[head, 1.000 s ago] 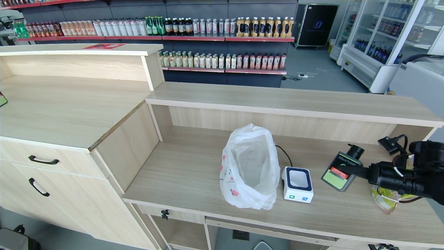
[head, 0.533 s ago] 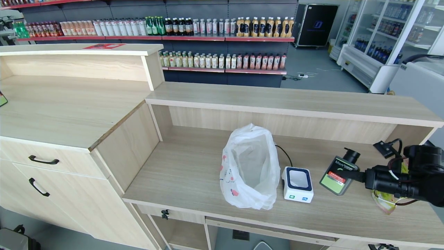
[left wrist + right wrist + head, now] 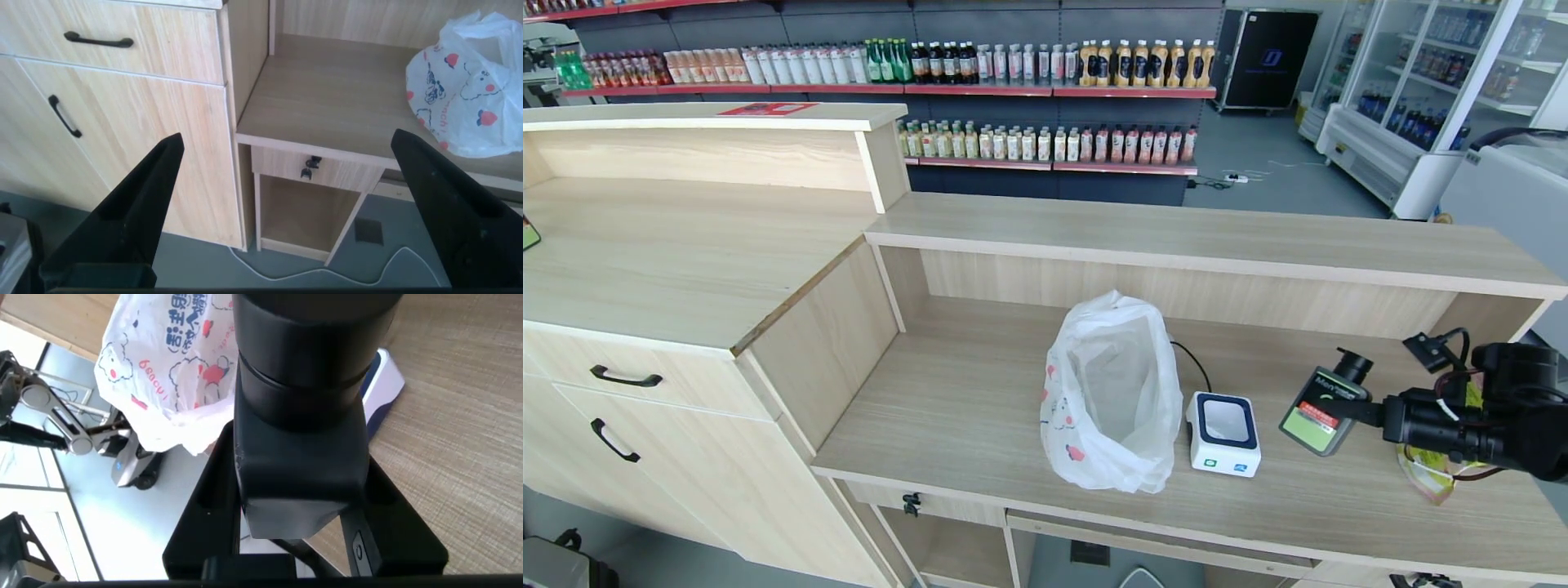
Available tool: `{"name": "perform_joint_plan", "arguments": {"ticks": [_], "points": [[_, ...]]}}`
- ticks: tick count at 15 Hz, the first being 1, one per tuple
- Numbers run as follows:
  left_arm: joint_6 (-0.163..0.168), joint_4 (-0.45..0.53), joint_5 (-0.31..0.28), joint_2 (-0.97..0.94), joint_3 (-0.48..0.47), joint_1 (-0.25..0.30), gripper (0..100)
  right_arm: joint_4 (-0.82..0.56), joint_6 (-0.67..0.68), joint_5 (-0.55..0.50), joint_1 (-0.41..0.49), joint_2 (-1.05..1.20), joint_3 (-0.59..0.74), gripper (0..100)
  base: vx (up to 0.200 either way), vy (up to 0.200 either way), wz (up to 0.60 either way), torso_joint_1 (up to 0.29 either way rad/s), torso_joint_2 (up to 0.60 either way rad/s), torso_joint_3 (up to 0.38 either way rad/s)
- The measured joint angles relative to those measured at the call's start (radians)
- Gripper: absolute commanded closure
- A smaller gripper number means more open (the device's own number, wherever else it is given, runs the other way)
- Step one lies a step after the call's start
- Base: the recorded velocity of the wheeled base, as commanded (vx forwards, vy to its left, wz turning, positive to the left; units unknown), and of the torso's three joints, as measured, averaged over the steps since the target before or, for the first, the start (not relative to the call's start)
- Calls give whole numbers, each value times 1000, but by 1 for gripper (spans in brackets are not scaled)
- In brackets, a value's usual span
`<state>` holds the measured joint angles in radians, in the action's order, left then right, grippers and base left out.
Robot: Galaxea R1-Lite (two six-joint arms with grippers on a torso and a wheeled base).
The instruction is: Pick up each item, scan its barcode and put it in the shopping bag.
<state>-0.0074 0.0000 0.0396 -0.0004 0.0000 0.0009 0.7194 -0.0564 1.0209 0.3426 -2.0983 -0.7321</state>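
Note:
My right gripper (image 3: 1349,408) is shut on a dark bottle (image 3: 1325,406) with a black cap and a green and red label. It holds the bottle tilted above the counter, just right of the white barcode scanner (image 3: 1223,433). The white shopping bag (image 3: 1111,392) with red and pink prints stands open to the left of the scanner. In the right wrist view the bottle (image 3: 298,400) is close up between the fingers, with the bag (image 3: 176,367) and scanner (image 3: 386,376) behind it. My left gripper (image 3: 288,139) hangs open above and out past the counter's front edge, away from the bag (image 3: 470,82).
A yellow-green packet (image 3: 1427,475) lies on the counter (image 3: 947,408) under my right arm. A raised shelf (image 3: 1176,233) runs along the back of the counter, and a taller cabinet with drawers (image 3: 645,367) stands to the left. The scanner's cable (image 3: 1194,359) trails behind the bag.
My right gripper with the bottle has dipped slightly down and a little left toward the scanner. The bag, the scanner and the packet stay put.

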Motion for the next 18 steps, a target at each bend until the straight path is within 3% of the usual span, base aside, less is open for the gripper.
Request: {"name": "perform_joint_plan", "arguments": {"ticks": [18], "points": [[0,0,0,0,0,0,0,-5,-50,-6,-76,-66,-50,100,0,0,0,0,0,0]]}}
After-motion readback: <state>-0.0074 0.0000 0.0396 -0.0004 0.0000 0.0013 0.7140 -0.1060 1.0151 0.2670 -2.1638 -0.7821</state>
